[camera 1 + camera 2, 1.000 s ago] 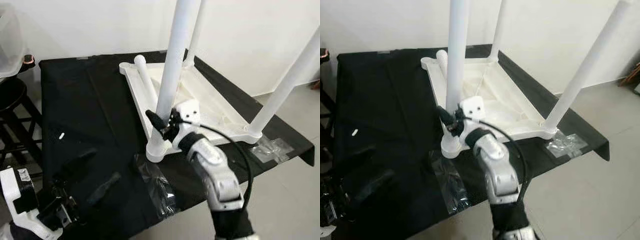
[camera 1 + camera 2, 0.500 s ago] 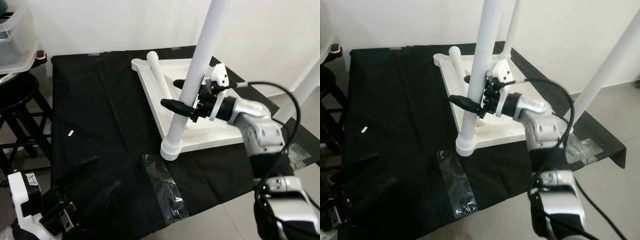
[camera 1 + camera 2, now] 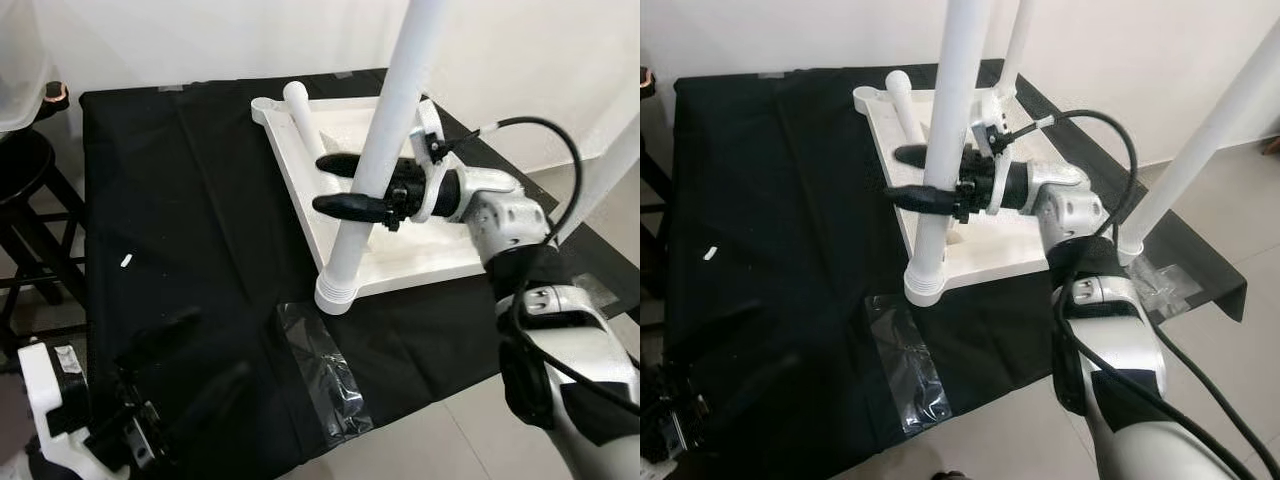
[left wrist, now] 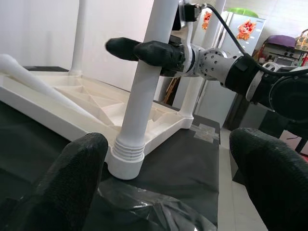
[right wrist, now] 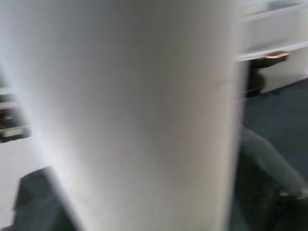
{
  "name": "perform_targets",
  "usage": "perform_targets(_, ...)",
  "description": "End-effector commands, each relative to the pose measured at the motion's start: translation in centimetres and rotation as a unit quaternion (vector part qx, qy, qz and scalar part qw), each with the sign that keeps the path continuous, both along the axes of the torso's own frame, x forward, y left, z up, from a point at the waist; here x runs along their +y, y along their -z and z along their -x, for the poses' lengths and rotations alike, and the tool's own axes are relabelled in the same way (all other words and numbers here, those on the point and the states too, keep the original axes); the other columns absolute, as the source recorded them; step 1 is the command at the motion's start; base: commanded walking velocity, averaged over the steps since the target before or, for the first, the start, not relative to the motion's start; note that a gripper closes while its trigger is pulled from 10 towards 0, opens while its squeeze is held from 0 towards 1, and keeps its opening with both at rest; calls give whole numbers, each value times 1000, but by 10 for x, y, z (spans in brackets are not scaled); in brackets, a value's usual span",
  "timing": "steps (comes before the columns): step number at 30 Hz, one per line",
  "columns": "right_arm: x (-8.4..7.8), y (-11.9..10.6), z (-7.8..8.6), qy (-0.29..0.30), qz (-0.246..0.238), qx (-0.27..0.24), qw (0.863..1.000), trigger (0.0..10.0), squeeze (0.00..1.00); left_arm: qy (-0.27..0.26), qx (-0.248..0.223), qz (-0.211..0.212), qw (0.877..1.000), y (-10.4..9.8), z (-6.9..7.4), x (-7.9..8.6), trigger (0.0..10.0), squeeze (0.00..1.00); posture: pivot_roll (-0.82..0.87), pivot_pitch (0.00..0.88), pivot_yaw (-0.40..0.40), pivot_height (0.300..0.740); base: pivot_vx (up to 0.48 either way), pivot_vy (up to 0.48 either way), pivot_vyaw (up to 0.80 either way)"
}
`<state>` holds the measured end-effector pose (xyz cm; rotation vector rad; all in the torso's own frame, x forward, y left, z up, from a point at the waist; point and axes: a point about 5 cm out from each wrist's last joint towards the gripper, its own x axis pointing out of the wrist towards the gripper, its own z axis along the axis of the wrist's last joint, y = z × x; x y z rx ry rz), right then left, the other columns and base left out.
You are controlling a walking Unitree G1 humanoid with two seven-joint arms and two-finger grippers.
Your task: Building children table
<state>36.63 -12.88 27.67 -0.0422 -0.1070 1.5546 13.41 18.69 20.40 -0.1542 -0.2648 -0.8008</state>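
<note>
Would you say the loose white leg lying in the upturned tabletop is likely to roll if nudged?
Probably yes: the loose leg is a round tube lying on its side. It rests against the tabletop's rim, which may stop it rolling that way. It looks like stiff, light plastic.
</note>
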Motion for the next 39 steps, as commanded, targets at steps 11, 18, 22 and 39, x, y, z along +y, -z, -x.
perform_targets(11, -2, -4, -1, -27, 32, -10, 999, 0, 0, 4, -6, -12, 1000, -4, 3, -4, 10000, 0, 173, 158, -170, 740, 0, 0, 0)
perform_targets(18, -2, 20, 3, 47, 26, -41, 998, 0, 0, 3, -17, -12, 1000, -7, 1, -3, 10000, 0, 160, 157, -162, 740, 0, 0, 0)
perform_targets(22, 31, 70, 18, 265, 21, 4, 964, 0, 0, 5, -19, -13, 1000, -8, -1, -1, 10000, 0, 149, 157, -142, 740, 0, 0, 0)
perform_targets(39, 64, 99, 36, 515, -29, 72, 854, 10000, 0, 23, -36, -4, 999, -11, -17, -5, 10000, 0, 133, 108, -113, 740, 0, 0, 0)
